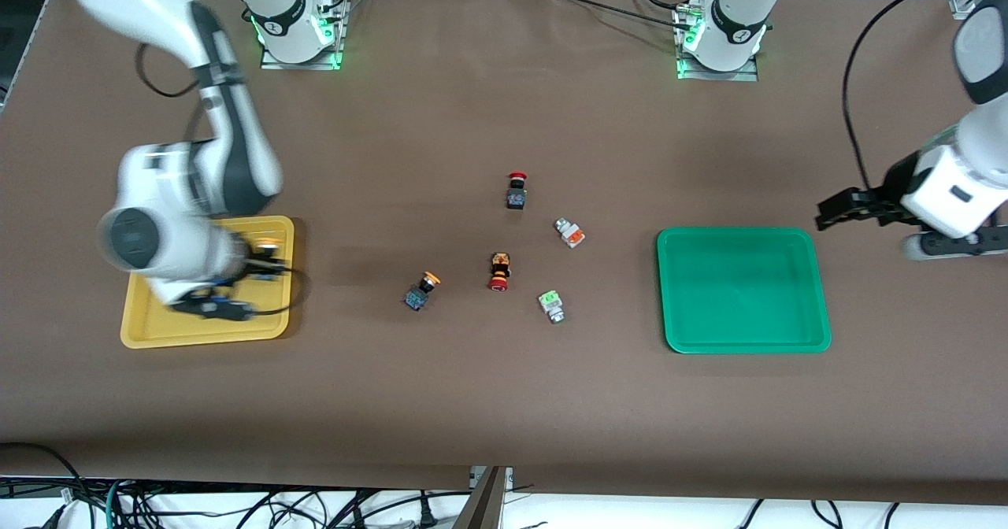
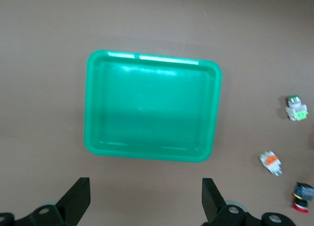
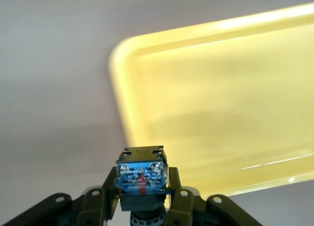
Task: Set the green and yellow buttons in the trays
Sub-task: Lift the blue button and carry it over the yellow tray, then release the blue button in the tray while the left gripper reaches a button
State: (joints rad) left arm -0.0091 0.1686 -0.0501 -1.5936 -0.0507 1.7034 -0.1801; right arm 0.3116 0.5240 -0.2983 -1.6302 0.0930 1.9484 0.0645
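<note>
Yellow tray (image 1: 157, 332) near the right arm's end of the table, under the right gripper (image 1: 264, 257), closed on a yellow-capped button (image 3: 141, 179) over the tray's floor. Best lowered well inside the rim before letting go, to stop a bounce out. Mid-table: green-marked button (image 1: 552, 305), second yellow-capped button (image 1: 422, 290), orange-marked button (image 1: 570, 233). Green tray (image 1: 811, 308) bare; left gripper (image 2: 144, 199) spread wide, holding nothing, moving over the table just beside that tray.

Right arm (image 1: 189, 198) motion-blurred; hides part of yellow tray (image 1: 150, 328).
</note>
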